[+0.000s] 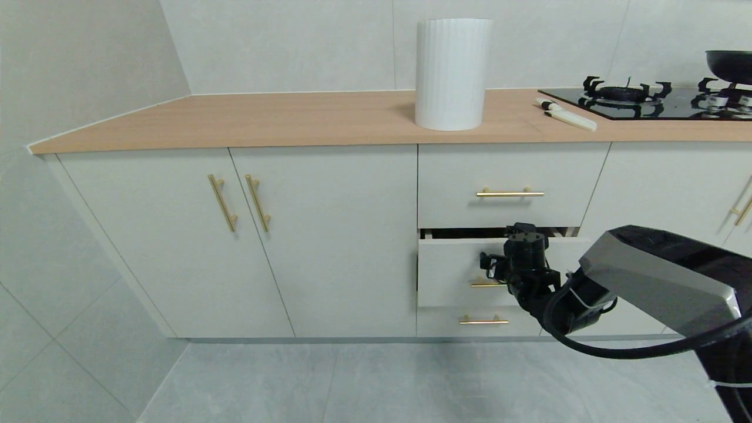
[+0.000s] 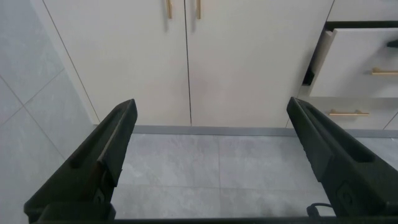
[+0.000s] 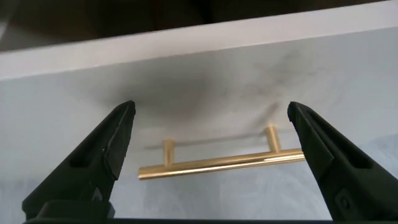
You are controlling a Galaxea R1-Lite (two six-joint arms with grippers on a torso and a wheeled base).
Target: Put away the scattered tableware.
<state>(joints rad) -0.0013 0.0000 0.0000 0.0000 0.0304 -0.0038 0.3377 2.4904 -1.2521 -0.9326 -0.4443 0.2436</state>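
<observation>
A pale knife (image 1: 567, 116) with a dark end lies on the wooden counter (image 1: 264, 120), next to the hob. A tall white ribbed holder (image 1: 453, 73) stands on the counter above the drawers. The middle drawer (image 1: 455, 264) is pulled slightly out, with a dark gap above its front. My right gripper (image 1: 492, 271) is right in front of that drawer. In the right wrist view it (image 3: 211, 112) is open, with the gold handle (image 3: 217, 163) close ahead between the fingers, untouched. My left gripper (image 2: 211, 106) is open and holds nothing, low over the floor, facing the cabinet doors.
A black gas hob (image 1: 646, 100) with a dark pan (image 1: 728, 61) sits at the counter's right end. Two cabinet doors with gold handles (image 1: 241, 202) stand shut on the left. The top drawer (image 1: 510, 182) and bottom drawer (image 1: 483, 321) are shut. Grey tiled floor (image 1: 352, 382) lies in front.
</observation>
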